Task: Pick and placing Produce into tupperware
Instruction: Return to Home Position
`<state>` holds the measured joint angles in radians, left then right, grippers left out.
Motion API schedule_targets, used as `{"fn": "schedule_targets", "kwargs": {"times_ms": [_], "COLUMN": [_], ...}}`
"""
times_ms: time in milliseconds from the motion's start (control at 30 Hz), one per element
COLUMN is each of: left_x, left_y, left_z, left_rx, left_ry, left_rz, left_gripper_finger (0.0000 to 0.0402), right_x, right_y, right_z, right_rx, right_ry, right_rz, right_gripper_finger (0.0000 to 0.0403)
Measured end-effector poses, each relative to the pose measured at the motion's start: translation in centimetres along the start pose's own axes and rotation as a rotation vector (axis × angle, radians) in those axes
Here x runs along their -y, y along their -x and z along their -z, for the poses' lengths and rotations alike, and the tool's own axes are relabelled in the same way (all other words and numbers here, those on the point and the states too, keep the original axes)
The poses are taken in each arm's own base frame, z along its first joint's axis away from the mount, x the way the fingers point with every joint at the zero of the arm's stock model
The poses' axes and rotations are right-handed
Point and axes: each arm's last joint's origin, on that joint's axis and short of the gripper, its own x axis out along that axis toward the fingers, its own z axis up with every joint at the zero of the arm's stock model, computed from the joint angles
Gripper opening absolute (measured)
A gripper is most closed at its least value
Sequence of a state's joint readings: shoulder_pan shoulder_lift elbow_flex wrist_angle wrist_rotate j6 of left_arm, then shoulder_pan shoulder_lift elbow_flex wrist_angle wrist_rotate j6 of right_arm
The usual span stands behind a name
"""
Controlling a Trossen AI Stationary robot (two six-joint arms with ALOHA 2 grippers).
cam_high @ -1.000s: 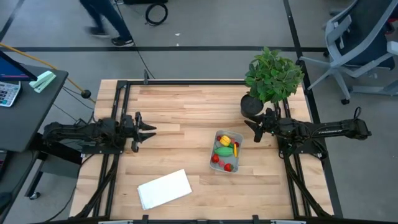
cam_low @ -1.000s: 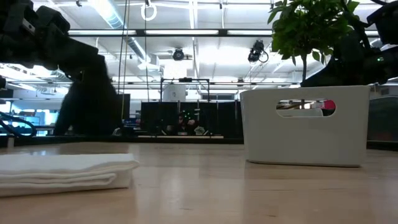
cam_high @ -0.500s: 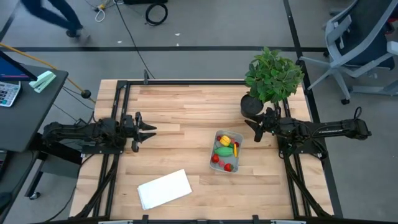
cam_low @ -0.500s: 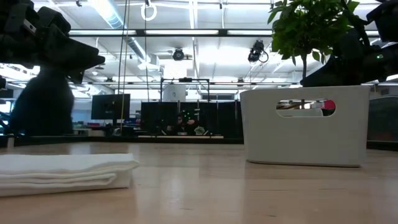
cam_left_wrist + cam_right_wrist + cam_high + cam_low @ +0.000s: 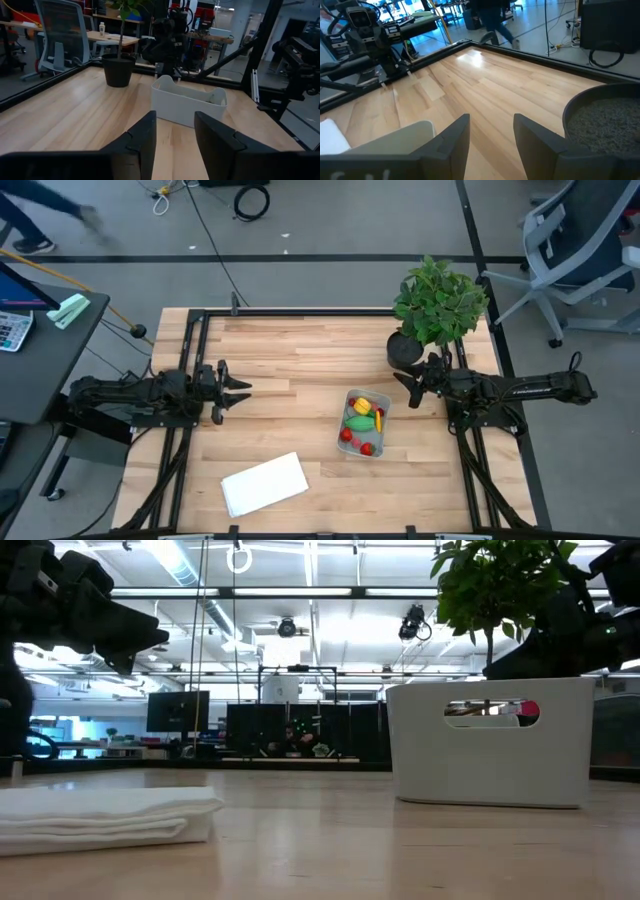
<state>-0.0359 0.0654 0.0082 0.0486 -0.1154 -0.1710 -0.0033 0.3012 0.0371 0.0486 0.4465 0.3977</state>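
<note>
Grey-blue tub [image 5: 480, 765] holds the produce [image 5: 361, 421], right of centre on the table [image 5: 300, 350].
We see the right gripper [image 5: 404, 389] just beside the tub, by the plant [image 5: 440, 300], fingers apart; the left gripper [image 5: 238, 390] hangs well apart at the left side, fingers likewise spread, with a white sheet [image 5: 264, 484] nearer it.

produce [image 5: 361, 422] in tupperware [image 5: 383, 399], potted plant [image 5: 438, 302] behind

Overhead looks straight down, low looks level across; both share the tupperware [image 5: 490, 765]
</note>
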Motion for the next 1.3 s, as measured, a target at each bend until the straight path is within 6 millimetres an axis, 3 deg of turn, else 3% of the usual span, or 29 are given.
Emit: {"fn": "schedule_targets", "kwargs": {"times_ms": [1300], "left_x": [0.00], "left_y": [0.00], "left_z": [0.00], "left_rx": [0.000], "left_ry": [0.000], "left_rz": [0.000], "left_gripper_finger": [0.0146], "right_x": [-0.02], "right_y": [0.01], "right_z": [-0.04], "right_rx": [0.001], "right_ry": [-0.001], "right_rz": [-0.001], "right_gripper_finger": [0.0160]}}
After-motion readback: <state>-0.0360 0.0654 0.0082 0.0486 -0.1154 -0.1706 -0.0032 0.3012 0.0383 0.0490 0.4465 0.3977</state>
